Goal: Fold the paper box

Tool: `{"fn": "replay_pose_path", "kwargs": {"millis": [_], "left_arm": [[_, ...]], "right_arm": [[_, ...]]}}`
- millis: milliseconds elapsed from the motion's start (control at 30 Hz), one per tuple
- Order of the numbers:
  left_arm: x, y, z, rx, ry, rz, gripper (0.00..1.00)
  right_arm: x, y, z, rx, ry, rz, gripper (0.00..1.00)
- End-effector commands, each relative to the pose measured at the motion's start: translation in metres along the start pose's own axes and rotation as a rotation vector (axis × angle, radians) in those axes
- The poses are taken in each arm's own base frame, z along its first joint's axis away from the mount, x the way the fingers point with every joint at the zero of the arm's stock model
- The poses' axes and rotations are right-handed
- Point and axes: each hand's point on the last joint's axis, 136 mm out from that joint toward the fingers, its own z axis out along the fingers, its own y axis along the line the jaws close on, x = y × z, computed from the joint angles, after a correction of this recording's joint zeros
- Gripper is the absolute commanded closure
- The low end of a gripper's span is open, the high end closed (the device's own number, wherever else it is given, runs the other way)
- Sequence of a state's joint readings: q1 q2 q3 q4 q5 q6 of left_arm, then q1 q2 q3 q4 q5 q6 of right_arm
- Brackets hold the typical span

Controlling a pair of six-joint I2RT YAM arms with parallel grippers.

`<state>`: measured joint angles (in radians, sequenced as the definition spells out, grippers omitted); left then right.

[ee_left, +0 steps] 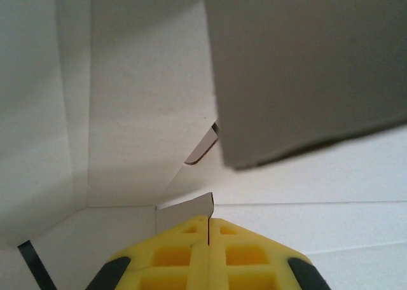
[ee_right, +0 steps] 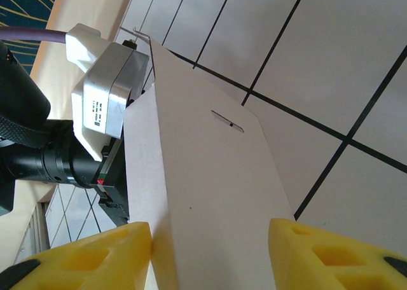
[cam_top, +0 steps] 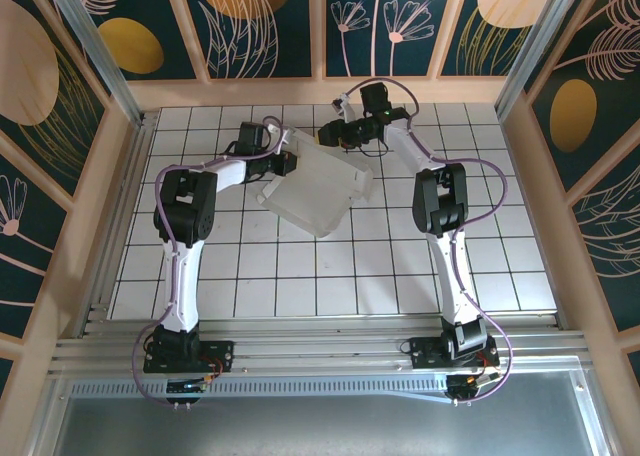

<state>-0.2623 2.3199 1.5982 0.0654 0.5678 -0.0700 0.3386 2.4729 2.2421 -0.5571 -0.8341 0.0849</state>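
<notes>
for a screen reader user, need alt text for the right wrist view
The right gripper, its yellow fingers apart, straddles a white slotted flap of the paper box. The left arm's metal wrist is at the flap's left edge, with white tiled table behind.

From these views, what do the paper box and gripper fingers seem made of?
The paper box looks like thin matt white card: sharp creases, a cut slot. The fingers of the right gripper look like yellow moulded plastic, with square pockets.
</notes>
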Motion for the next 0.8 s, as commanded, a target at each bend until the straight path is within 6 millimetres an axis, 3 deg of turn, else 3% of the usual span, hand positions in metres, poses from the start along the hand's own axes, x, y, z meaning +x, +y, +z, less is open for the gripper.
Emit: {"fn": "replay_pose_path", "kwargs": {"millis": [0, 300, 567, 767], "left_arm": [[0.022, -0.03, 0.014, 0.087, 0.091, 0.014, 0.95], [-0.008, -0.03, -0.019, -0.037, -0.058, 0.074, 0.67], [-0.022, -0.037, -0.06, -0.131, -0.166, 0.116, 0.57], [-0.033, -0.057, -0.106, -0.16, -0.247, 0.136, 0.53]], "right_arm": [[0.021, -0.005, 0.013, 0.066, 0.057, 0.019, 0.48], [0.018, -0.002, 0.008, 0.072, 0.05, 0.005, 0.48], [0.016, 0.004, 0.004, 0.076, 0.05, -0.01, 0.48], [0.022, 0.009, 0.005, 0.087, 0.069, -0.039, 0.48]]}}
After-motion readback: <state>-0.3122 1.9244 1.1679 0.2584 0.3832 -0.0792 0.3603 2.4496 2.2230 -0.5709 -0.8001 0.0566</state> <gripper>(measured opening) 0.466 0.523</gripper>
